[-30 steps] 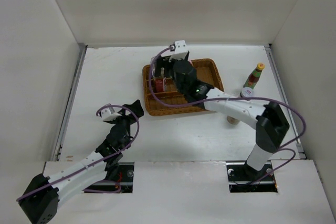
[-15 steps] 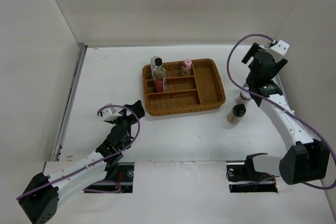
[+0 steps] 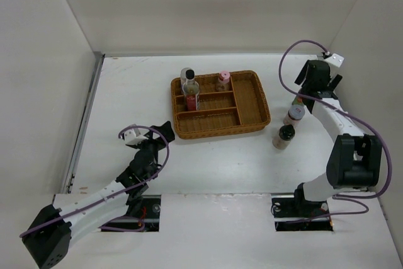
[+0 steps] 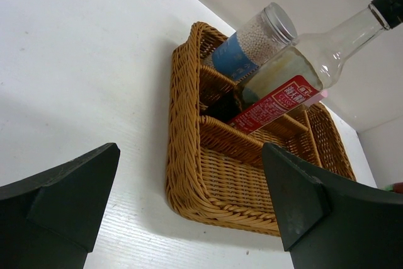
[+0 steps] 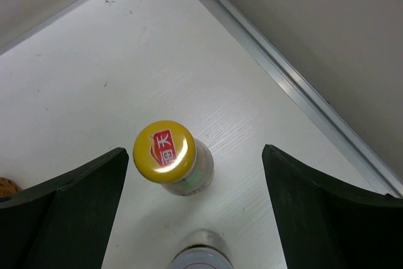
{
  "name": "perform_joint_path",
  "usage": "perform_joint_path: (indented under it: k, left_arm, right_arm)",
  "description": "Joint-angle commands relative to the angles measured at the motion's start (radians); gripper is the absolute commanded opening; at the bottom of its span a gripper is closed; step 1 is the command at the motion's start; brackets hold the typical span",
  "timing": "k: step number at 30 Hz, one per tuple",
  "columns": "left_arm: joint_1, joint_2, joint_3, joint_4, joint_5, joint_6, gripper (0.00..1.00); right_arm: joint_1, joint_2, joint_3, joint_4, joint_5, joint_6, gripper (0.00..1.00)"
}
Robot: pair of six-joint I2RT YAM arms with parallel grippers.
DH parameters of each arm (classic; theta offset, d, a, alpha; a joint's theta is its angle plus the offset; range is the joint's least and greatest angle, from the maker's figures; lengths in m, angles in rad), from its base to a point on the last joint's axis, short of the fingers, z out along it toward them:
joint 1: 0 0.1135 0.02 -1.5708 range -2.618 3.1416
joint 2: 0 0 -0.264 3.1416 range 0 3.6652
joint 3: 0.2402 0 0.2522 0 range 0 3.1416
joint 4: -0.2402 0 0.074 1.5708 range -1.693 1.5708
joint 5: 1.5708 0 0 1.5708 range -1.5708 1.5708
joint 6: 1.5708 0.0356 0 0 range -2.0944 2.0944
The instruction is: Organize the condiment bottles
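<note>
1. Since a second ago, my right arm (image 3: pixel 340 127) has swung off the wicker tray (image 3: pixel 252 96) to the far right corner of the white table (image 3: pixel 132 92).
2. Right gripper (image 5: pixel 195 155): jaws spread wide and holding nothing. One finger stands on each side of the yellow-capped bottle (image 5: pixel 165 152), clear of it. That bottle stands upright on the table, outside the tray.
3. Left gripper (image 3: pixel 160 131): I see its jaws wide apart and empty, facing the tray's near left corner from close by.
4. Tall red-labelled bottle (image 4: pixel 283 86): in a left compartment of the tray, just beside the blue-labelled jar (image 4: pixel 249 45).
5. Pink-lidded jar (image 3: pixel 223 79): in the tray's far middle compartment.
6. Silver-lidded jar (image 3: pixel 294 113) and dark-capped jar (image 3: pixel 284 135): on the table just right of the tray, near each other.
</note>
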State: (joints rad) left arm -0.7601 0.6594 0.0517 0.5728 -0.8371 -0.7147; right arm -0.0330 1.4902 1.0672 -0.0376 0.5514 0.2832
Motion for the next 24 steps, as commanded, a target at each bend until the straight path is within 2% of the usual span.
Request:
perform_joint_path:
  k: [1, 6, 10, 13, 17, 24]
  left_arm:
    - [-0.003, 0.008, -0.027, 0.055, 0.004, -0.011, 1.00]
    - [-0.005, 0.005, -0.026, 0.064, 0.012, -0.012, 1.00]
    - [-0.003, 0.020, -0.024, 0.064, 0.012, -0.011, 1.00]
    - [-0.005, 0.011, -0.023, 0.064, 0.013, -0.011, 1.00]
    - [-0.003, 0.028, -0.018, 0.064, 0.015, -0.011, 1.00]
    - [-0.003, 0.031, -0.019, 0.064, 0.023, -0.012, 1.00]
  right_arm:
    - [-0.005, 0.016, 0.062, 0.079, -0.050, 0.005, 0.89]
    - [-0.002, 0.084, 0.105, 0.090, -0.054, -0.013, 0.77]
    - [-0.002, 0.088, 0.096, 0.117, -0.024, -0.010, 0.51]
    - [0.017, 0.050, 0.085, 0.156, 0.054, -0.041, 0.38]
    - [0.047, -0.063, 0.066, 0.264, 0.111, -0.095, 0.31]
    - [0.201, -0.205, 0.096, 0.274, 0.104, -0.135, 0.31]
